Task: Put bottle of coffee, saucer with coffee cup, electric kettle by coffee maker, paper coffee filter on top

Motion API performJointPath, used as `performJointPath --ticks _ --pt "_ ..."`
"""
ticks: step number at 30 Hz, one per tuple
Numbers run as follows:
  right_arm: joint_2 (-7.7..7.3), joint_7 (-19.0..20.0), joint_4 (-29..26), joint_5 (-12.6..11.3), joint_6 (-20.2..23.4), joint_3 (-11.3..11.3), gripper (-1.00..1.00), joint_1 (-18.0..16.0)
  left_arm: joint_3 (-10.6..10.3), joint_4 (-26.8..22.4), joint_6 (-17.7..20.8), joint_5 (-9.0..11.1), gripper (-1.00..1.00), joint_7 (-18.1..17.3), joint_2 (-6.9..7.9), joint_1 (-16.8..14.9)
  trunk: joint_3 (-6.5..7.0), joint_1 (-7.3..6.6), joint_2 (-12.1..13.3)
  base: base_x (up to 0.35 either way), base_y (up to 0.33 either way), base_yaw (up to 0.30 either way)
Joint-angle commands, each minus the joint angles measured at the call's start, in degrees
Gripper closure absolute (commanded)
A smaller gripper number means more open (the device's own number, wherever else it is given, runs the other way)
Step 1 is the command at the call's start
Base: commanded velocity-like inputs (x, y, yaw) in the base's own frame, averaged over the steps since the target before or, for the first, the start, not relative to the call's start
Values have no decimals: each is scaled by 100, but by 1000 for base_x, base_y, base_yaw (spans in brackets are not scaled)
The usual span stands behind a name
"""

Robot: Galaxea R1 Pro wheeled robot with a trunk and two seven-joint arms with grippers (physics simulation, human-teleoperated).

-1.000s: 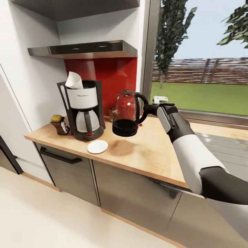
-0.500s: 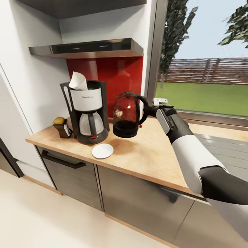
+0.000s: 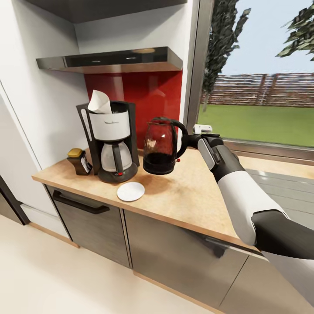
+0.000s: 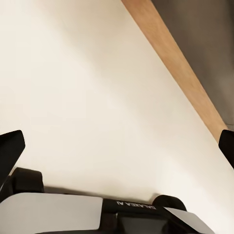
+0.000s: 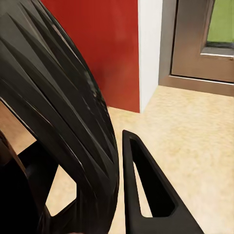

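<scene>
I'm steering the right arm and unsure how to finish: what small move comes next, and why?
Probably lower the glass electric kettle with black base straight down. The right gripper holds its looped handle above bare wood-grain kitchen countertop, already beside the black-and-white coffee maker, past the white saucer.

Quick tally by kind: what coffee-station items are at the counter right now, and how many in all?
Coffee maker: 1
Paper coffee filter, on top of the coffee maker: 1
Bottle of coffee: 1
Saucer: 1
Electric kettle, held above the countertop by the right gripper: 1
Coffee cup, behind the kettle: 1
Total: 6
</scene>
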Motion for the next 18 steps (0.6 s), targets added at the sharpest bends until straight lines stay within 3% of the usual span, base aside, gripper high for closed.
performJointPath --ticks 1,18 --pt "-2 -51 -9 -63 21 15 100 -4 0 1 21 19 -100 -20 1 -3 -24 22 -45 0 0 0" --pt "-8 -56 -9 -60 20 14 100 -4 0 1 21 21 -100 -20 2 -3 -167 198 -366 0 0 0"
